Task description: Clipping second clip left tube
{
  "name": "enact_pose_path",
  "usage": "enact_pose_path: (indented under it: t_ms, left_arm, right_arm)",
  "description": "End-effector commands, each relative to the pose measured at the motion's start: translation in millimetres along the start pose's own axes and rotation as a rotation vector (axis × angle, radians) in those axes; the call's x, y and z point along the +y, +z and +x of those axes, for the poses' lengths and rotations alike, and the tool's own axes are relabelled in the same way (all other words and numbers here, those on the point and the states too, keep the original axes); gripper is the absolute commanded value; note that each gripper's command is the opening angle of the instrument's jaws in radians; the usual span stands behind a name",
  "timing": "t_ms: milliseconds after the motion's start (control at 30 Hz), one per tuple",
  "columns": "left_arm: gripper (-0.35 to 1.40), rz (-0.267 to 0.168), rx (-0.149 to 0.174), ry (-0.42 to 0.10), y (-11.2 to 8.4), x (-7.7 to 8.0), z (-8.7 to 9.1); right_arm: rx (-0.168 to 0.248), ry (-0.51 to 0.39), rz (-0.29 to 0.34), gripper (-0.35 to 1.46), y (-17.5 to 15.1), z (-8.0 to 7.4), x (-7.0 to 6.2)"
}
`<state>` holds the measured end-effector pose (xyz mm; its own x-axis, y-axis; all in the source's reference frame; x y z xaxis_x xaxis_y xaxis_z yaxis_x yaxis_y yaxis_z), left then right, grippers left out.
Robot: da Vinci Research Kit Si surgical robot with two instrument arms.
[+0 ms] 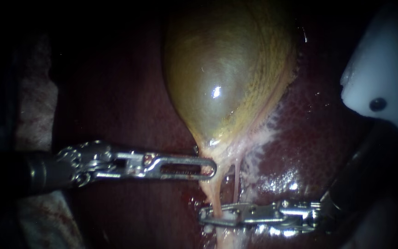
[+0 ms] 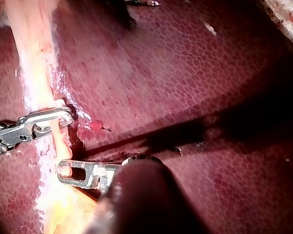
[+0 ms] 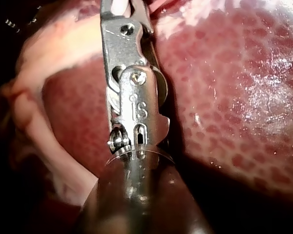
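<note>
With the tool of the right instrument (image 1: 203, 216), clasping the left tube (image 1: 213, 196) from both sides, narrow, just below the gallbladder (image 1: 226, 78). Farther in, pinching the gallbladder's neck with the tool of the left instrument (image 1: 212, 168), pressed tight. Beyond, showing dark liver (image 1: 314, 124); cutting off a white block (image 1: 383, 78) at the edge, hard to identify.

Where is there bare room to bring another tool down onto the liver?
Bare liver lies right of the gallbladder, above the right tool; another patch lies left of it, above the left tool. Crowded: the tube between both tools.
</note>
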<state>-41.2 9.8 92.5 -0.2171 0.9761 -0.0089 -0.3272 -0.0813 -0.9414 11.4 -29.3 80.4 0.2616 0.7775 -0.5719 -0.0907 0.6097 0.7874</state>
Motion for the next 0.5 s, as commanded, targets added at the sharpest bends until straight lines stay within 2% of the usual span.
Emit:
enact_pose_path:
  t_ms: [33,500]
  left_arm:
    - [-0.35,0.000,0.000,0.000,0.0,0.0,0.0]
    - [-0.35,0.000,0.000,0.000,0.0,0.0,0.0]
  right_arm:
    - [0.000,0.001,0.000,-0.35,0.0,0.0,-0.1]
    - [0.000,0.001,0.000,-0.35,0.0,0.0,0.0]
